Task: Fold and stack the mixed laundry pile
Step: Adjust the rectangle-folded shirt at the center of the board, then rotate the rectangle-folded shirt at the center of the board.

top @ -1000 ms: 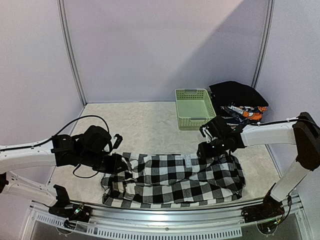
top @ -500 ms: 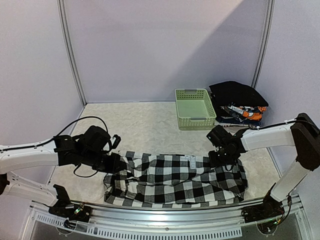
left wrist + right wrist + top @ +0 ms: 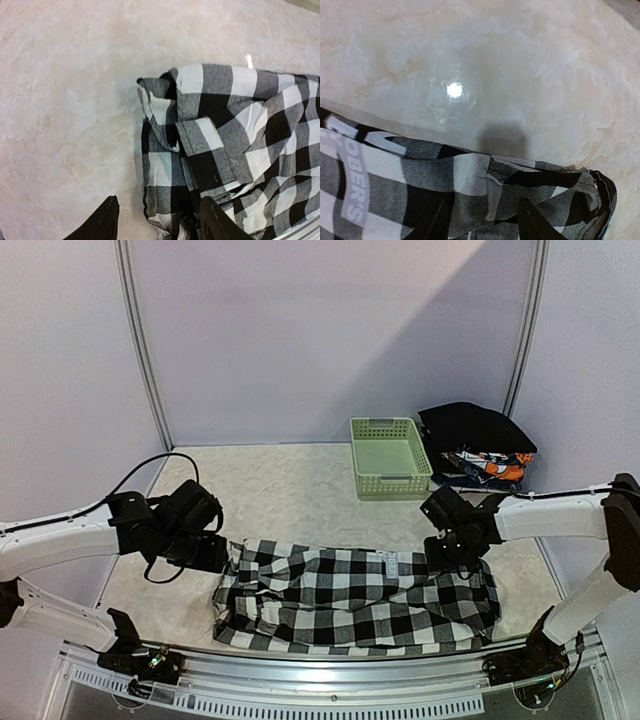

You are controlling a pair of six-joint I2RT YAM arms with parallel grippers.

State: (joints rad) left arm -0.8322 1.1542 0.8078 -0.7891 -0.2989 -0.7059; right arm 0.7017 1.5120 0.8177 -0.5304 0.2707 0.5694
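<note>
The black-and-white checked shirt (image 3: 360, 595) lies spread across the near part of the table, with white lettering (image 3: 352, 190) on a grey strip. My left gripper (image 3: 215, 555) is open at the shirt's left end. In the left wrist view its fingers straddle the rumpled edge (image 3: 165, 175) without gripping it. My right gripper (image 3: 455, 552) is open and sits low over the shirt's far right corner (image 3: 485, 180), with cloth lying between its fingers. The rest of the laundry pile is at the back right: a black cloth (image 3: 475, 427) on top of orange-blue-white printed pieces (image 3: 490, 465).
A pale green slotted basket (image 3: 388, 457) stands at the back, just left of the stacked garments. White booth walls close in the table on three sides. A metal rail (image 3: 330, 665) runs along the near edge.
My left gripper has opened, let go of the shirt's left edge and drawn back to the left. The shirt has settled flatter and shifted slightly right. My right gripper has moved right and down.
</note>
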